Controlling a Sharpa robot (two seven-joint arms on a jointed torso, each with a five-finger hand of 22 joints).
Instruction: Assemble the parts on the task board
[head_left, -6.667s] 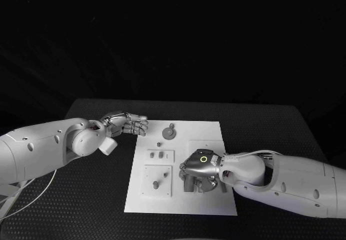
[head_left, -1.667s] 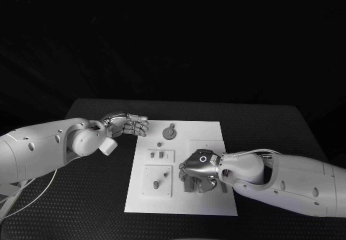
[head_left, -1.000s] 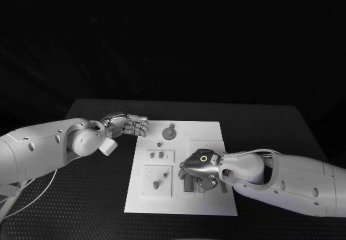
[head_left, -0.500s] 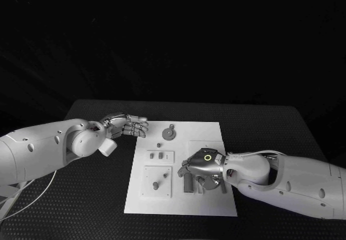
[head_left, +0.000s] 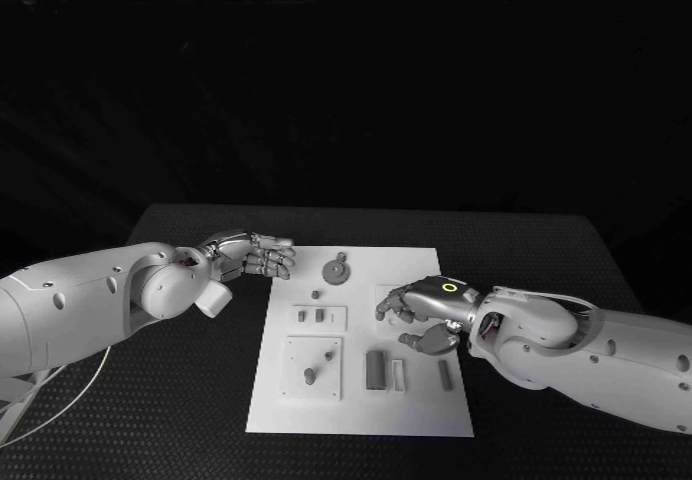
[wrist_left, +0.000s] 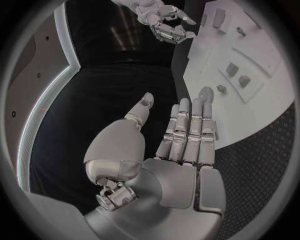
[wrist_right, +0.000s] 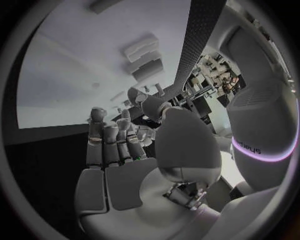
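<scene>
White board (head_left: 411, 262) lies between the two hands, its small parts spread over it. The right hand (head_left: 424, 312) hangs above the board's right side, fingers loosely curled and apart, holding nothing that I can see. Just below it, toward the robot, two dark bars (head_left: 401, 373) lie with an empty white tray between them, probably laid out within easy reach for fitting. The left hand (head_left: 257, 253) waits beside the board's far corner, fingers curled in with nothing in them. A round disc (head_left: 336, 270) sits close beside it, untouched.
</scene>
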